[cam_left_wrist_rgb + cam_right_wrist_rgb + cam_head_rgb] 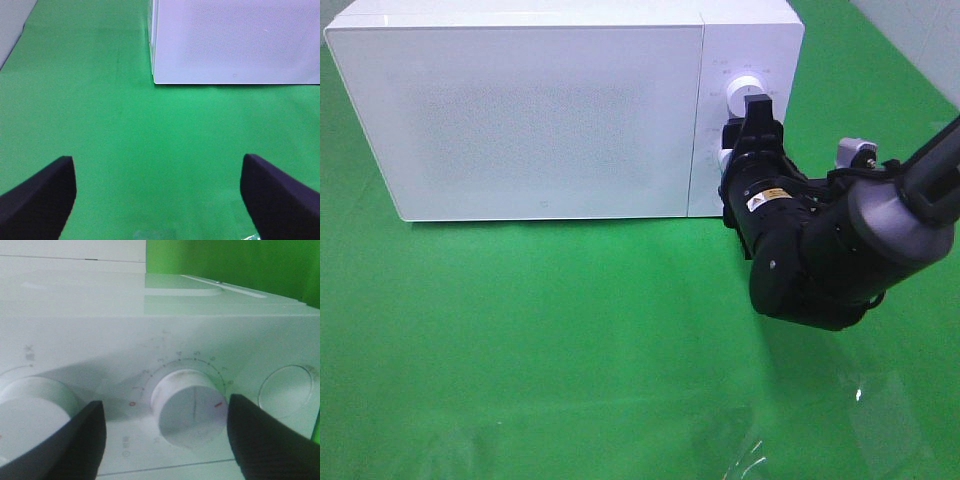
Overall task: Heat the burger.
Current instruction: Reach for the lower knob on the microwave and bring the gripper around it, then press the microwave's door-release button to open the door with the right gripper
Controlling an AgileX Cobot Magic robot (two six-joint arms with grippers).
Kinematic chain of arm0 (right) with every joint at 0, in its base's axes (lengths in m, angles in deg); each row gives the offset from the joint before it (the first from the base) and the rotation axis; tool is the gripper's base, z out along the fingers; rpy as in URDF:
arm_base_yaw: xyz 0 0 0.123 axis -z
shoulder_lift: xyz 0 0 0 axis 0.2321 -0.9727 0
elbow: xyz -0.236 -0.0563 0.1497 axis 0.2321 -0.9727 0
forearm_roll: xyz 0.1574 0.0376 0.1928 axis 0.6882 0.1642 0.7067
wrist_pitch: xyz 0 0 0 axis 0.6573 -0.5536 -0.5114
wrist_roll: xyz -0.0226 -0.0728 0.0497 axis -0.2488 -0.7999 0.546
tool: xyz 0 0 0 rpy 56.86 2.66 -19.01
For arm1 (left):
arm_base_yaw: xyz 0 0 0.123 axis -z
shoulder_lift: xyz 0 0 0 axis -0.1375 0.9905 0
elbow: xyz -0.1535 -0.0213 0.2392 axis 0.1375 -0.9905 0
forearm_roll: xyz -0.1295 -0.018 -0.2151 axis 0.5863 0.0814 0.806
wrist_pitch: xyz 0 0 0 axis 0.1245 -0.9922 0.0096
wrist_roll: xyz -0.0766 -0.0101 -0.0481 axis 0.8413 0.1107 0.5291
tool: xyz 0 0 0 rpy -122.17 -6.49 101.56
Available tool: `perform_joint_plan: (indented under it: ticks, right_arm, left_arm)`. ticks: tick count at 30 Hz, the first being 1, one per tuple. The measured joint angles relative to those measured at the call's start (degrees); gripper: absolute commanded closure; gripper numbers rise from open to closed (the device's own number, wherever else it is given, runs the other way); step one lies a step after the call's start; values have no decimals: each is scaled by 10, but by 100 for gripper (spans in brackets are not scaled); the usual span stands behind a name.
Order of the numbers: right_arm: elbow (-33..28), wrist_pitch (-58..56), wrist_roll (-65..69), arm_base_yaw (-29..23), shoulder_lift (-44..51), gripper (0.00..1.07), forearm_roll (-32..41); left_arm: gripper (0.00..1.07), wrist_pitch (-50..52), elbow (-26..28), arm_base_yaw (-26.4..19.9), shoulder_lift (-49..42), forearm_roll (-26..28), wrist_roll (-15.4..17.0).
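The burger is out of view. A white microwave [520,110] stands at the back of the green table with its door closed. My right gripper [745,135] is up against its control panel. In the right wrist view the gripper [165,407] is open, and its dark fingers [65,445] stand on either side of the timer knob [192,407] with a gap on one side. My left gripper [157,165] is open over bare green cloth, with nothing between its fingers, facing the microwave's [235,40] lower front corner.
A second knob [745,90] sits above the right gripper on the panel, and the right wrist view shows that knob [30,410] and a round button [287,390] beside the timer knob. Crumpled clear plastic [740,450] lies near the table's front edge.
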Motion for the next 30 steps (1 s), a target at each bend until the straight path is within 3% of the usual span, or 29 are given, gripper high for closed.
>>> perform_joint_plan:
  ticks: [6,12,20,22,30]
  right_arm:
    - [-49,2,-29,3,38,42,-21]
    - [-93,-92,-145,3,112,42,-66]
    - [-96,-218,-333,3,194,42,-96]
    - [-97,-298,-450,3,233,42,-103]
    - [-97,-421,-605,6,299,42,-140]
  left_arm:
    - [25,0,0,0,0,0,0]
    - [25,0,0,0,0,0,0]
    - [25,0,0,0,0,0,0]
    - [25,0,0,0,0,0,0]
    - [25,0,0,0,0,0,0]
